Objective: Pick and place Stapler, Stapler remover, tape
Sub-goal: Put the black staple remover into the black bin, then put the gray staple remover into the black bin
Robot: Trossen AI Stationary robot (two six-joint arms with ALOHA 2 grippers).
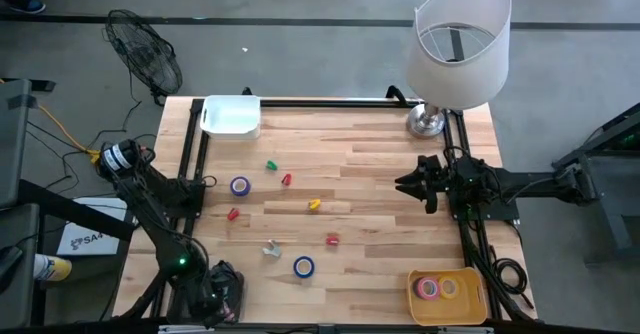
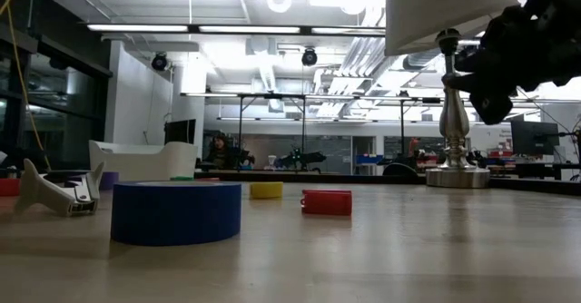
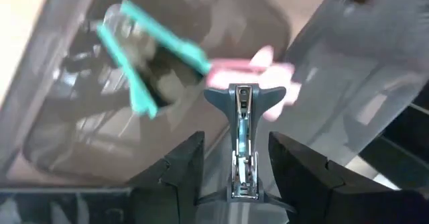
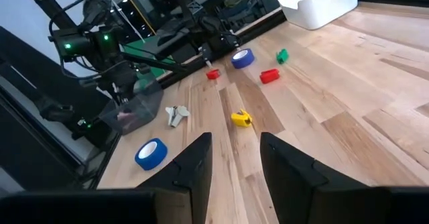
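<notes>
Stapler remover (image 3: 241, 106), a grey metal one, sits upright in the gap of my left gripper (image 3: 236, 143). I cannot tell whether I am gripping it or have let go. I hang over a clear bin (image 3: 80, 137) at the table's near left corner, and 2 more removers lie in it, a teal one (image 3: 137, 56) and a pink one (image 3: 251, 73).

My right gripper (image 1: 428, 184) waits above the table's right side with its jaws narrowly parted and nothing between them.

Out on the wooden table (image 1: 380, 154), a white remover (image 1: 271, 248) lies near a blue tape roll (image 1: 303, 266). A second blue roll (image 1: 240, 185) lies farther back. Small staplers are scattered between them: 3 red (image 1: 332, 239), (image 1: 233, 214), (image 1: 286, 179), 1 yellow (image 1: 314, 205) and 1 green (image 1: 271, 165).

A yellow tray (image 1: 470, 309) at the near right corner holds a pink roll (image 1: 428, 288) and a pale roll (image 1: 450, 288). A white tub (image 1: 231, 115) stands at the far left edge and a lamp (image 1: 455, 44) at the far right corner.
</notes>
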